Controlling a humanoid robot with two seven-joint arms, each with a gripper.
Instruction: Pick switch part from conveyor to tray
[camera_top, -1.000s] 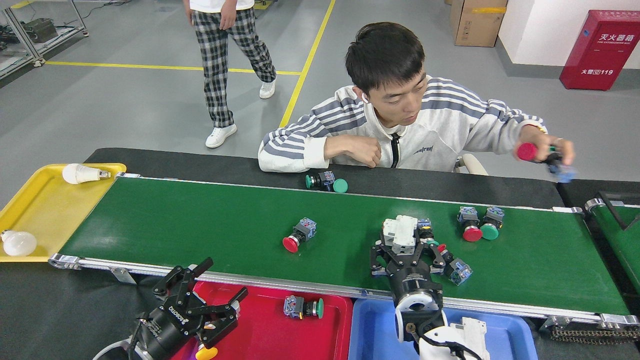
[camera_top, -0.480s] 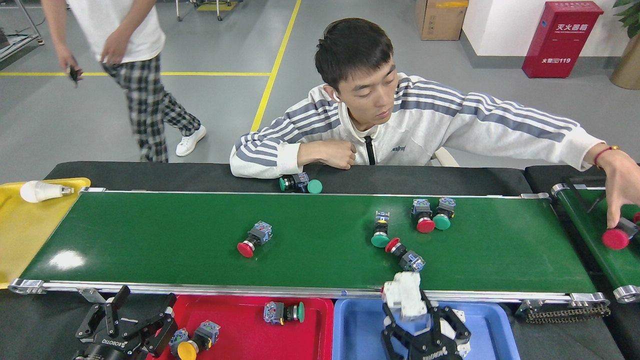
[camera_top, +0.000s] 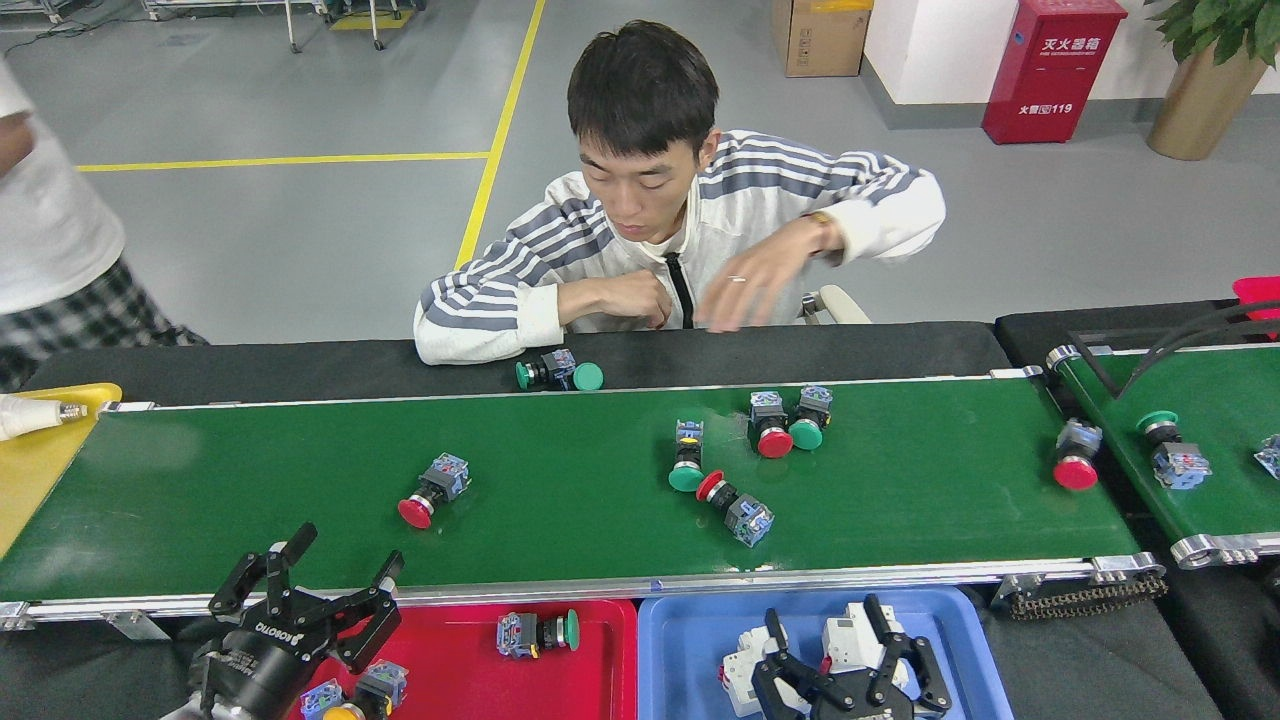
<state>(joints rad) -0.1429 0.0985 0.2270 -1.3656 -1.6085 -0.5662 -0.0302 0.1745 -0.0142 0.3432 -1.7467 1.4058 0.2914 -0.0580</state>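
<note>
The conveyor (camera_top: 560, 540) is the long dark-green belt across the middle. Several switch parts lie on it: a red-capped one (camera_top: 432, 495) at left, a green (camera_top: 687, 457) and a red (camera_top: 735, 506) in the centre, a red and green pair (camera_top: 788, 422) behind them, and a red one (camera_top: 1075, 458) at the right end. My left gripper (camera_top: 345, 555) stands open over the left end of the red tray (camera_top: 600, 690). Over the blue tray (camera_top: 965, 650) my right gripper (camera_top: 828, 630) is open, with two white parts (camera_top: 742, 668) lying under it.
The red tray holds a green-capped switch (camera_top: 537, 632) and a yellow-capped one (camera_top: 352, 695). Another green switch (camera_top: 558, 373) lies on the black table beyond the belt. A seated person (camera_top: 680, 250) leans there, one hand raised. A second green belt (camera_top: 1215, 500) with switches is at right, a yellow tray (camera_top: 40, 470) at left.
My right gripper drew back from the belt to the blue tray and let go of the white part. The person's hand left the right belt. A red switch now lies at the belt's right end.
</note>
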